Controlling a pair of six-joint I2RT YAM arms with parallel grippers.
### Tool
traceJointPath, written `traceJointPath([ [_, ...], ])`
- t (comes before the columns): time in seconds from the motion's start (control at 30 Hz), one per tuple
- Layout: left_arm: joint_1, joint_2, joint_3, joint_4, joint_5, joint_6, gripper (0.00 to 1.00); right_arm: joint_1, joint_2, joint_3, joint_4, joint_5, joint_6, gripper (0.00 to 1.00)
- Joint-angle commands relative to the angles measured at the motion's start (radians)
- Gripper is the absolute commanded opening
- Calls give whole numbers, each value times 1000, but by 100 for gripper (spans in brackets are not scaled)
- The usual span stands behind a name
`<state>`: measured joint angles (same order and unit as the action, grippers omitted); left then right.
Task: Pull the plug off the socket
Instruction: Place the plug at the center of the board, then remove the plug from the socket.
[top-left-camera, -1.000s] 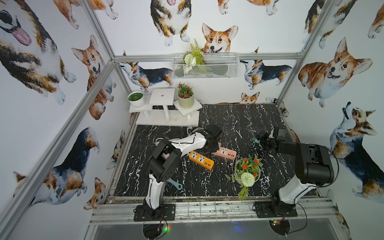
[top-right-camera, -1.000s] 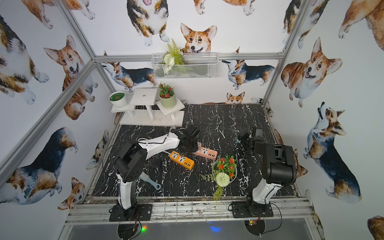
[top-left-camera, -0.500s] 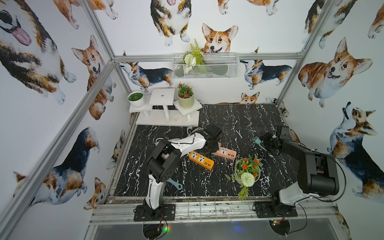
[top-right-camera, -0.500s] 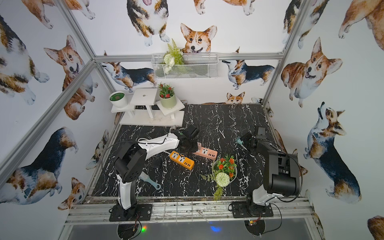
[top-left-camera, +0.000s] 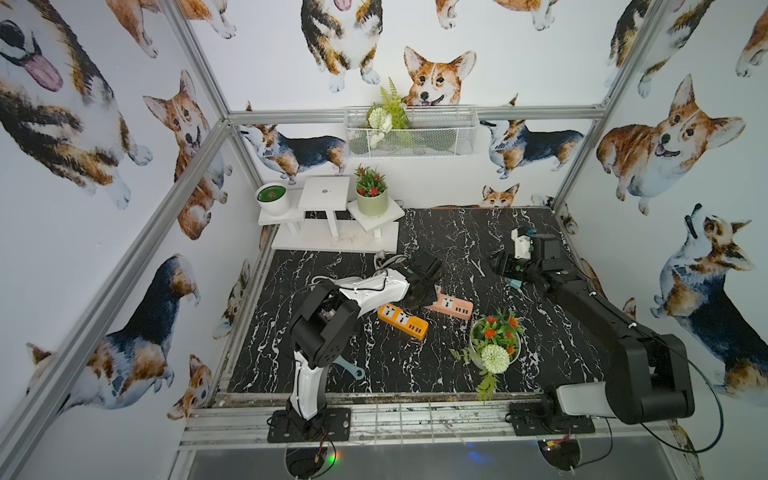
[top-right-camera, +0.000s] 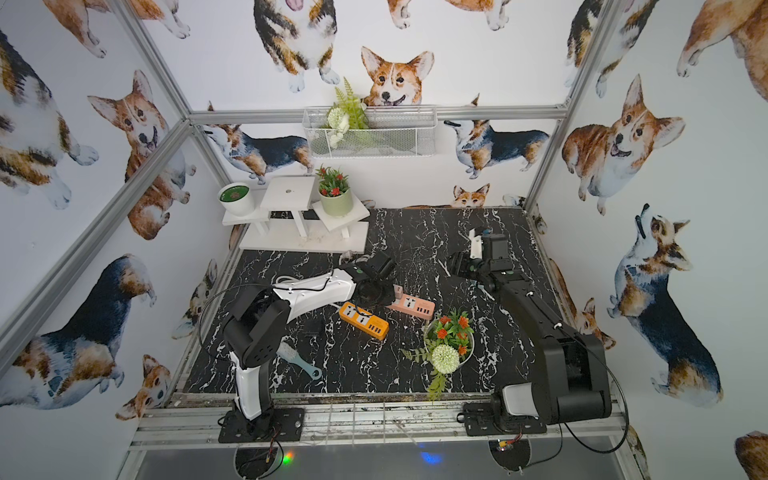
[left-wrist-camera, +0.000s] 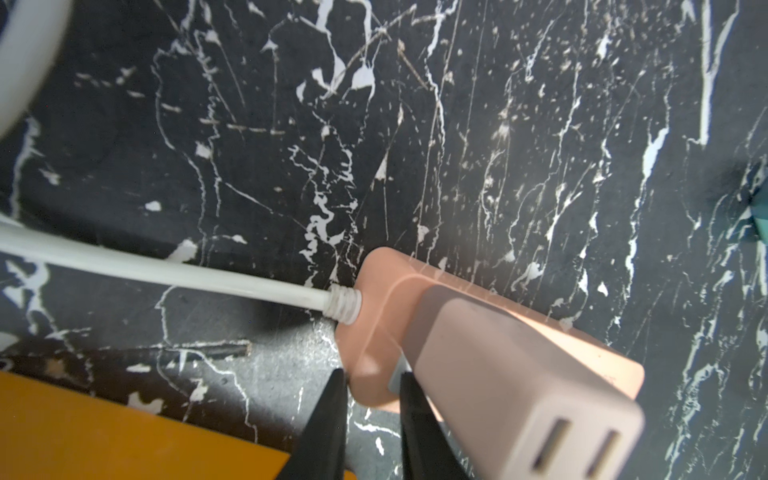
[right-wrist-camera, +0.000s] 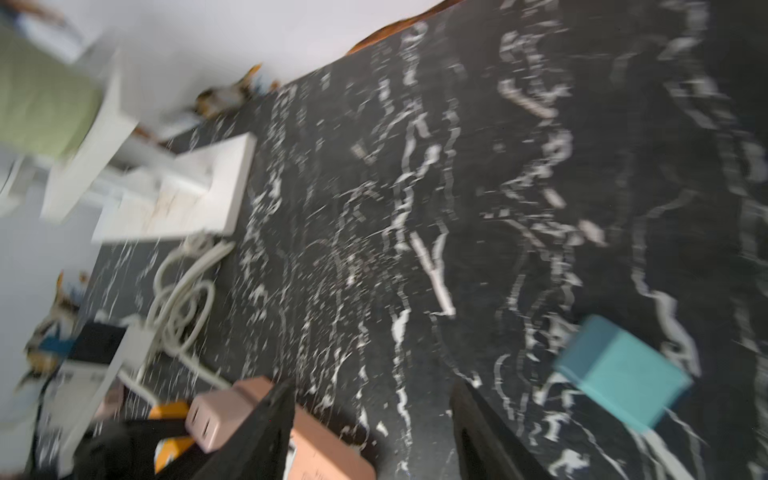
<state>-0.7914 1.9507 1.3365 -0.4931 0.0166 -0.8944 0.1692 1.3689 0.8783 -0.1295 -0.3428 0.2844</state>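
Note:
The socket is a pink power strip lying mid-table. The plug, a pink-grey block with two slots, stands in the strip's end near the white cord; it also shows in the right wrist view. My left gripper is part open at the corner of that end, right beside the plug, and it appears in both top views. My right gripper hangs open and empty over the right side of the table.
An orange power strip lies just left of the pink one. A teal block sits on the table by my right gripper. A flower pot stands near the front. A white stand with pots and a cord coil are at the back.
My right arm has stretched out higher over the table and its wrist has swung, blurring its view. The left arm has stayed on the pink strip.

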Motion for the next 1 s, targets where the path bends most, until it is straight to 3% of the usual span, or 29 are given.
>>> traceJointPath([
  [0.0, 1, 22, -25, -170, 8, 1, 24, 73, 35, 9, 6, -166, -295, 64],
  [0.3, 8, 19, -34, -162, 5, -3, 24, 243, 210, 125, -108, -260, -560, 64],
  [0.6, 8, 20, -32, -165, 5, 2, 24, 312, 315, 152, -36, -242, -559, 57],
  [0.97, 8, 19, -40, -168, 6, 13, 23, 331, 336, 117, 55, -157, -515, 57],
])
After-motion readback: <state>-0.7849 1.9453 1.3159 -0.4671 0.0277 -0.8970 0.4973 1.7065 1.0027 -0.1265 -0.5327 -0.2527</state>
